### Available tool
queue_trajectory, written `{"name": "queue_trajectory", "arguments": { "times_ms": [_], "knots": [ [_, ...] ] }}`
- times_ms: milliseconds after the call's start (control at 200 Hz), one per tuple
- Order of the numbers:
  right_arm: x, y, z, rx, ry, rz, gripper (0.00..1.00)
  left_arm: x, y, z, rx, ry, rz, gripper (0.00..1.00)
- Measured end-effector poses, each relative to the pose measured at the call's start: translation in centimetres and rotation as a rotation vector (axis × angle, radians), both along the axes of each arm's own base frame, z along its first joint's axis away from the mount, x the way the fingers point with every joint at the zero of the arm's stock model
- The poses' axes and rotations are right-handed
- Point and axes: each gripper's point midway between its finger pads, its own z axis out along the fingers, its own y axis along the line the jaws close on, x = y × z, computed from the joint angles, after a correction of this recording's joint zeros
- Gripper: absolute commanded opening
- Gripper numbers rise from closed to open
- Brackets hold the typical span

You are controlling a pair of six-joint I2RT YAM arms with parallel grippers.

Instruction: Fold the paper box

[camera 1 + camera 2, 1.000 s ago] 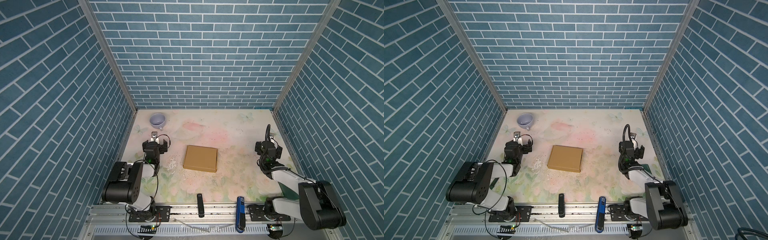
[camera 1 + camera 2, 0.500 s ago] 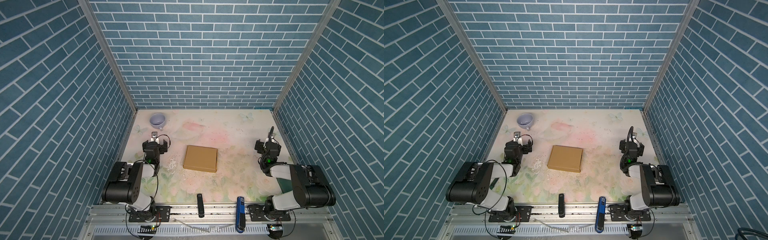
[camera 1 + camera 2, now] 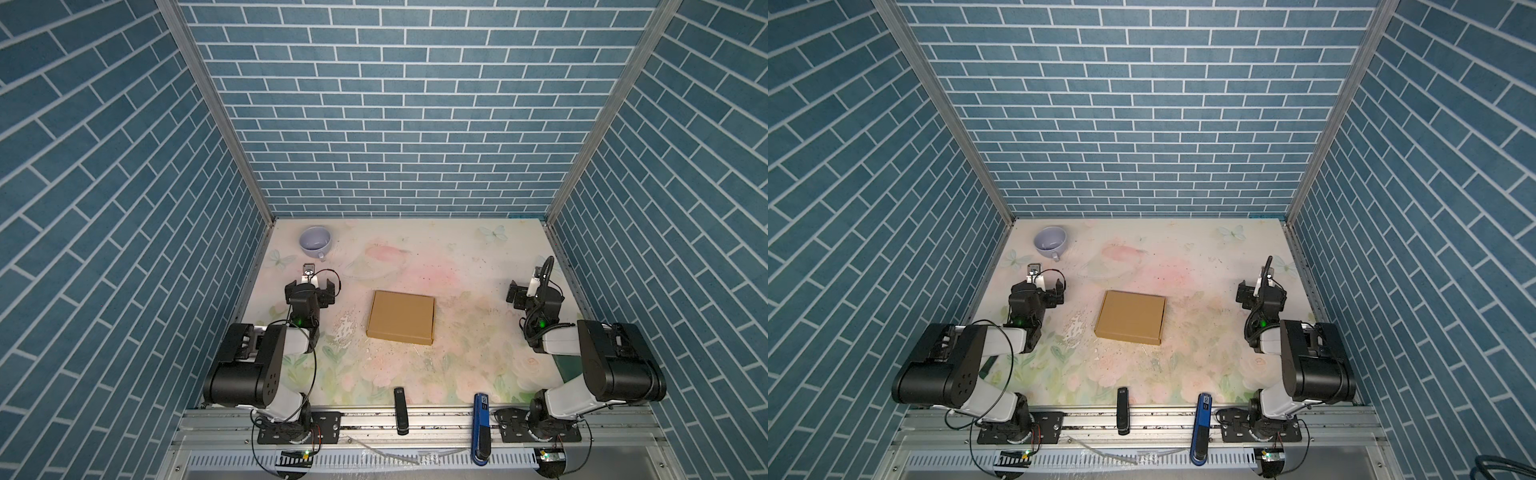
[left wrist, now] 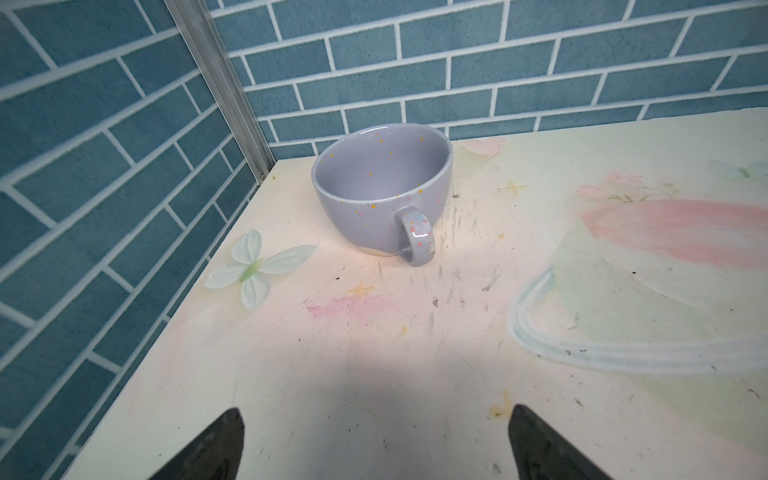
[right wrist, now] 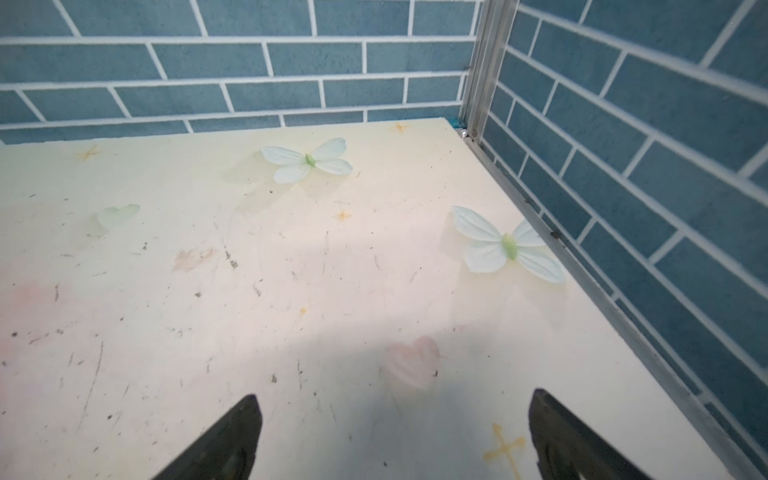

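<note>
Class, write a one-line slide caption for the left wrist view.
Open left gripper faces a speckled lilac mug standing upright near the corner of the tabletop.

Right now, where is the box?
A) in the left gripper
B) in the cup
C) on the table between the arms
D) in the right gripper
C: the box lies flat on the table, left gripper and right gripper both open and empty.

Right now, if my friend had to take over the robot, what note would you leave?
Left gripper: open, empty, on the left, facing the mug.
Right gripper: open, empty, on the right.
Paper box: middle of the table, lying flat, closed up, touched by neither gripper.
Done: box looks folded.
Left: probably only checking that it is tucked shut; these views cannot show that.
</note>
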Motion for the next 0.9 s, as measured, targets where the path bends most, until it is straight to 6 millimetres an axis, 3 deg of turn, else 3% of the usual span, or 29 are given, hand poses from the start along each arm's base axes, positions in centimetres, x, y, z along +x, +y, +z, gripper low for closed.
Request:
{"name": "queue_trajectory", "arguments": {
  "times_ms": [895],
  "knots": [
    [-0.05, 0.38, -0.65, 0.010, 0.033, 0.022, 0.99, 0.00, 0.07, 0.00, 0.000, 0.000, 0.002, 1.00]
  ]
}}
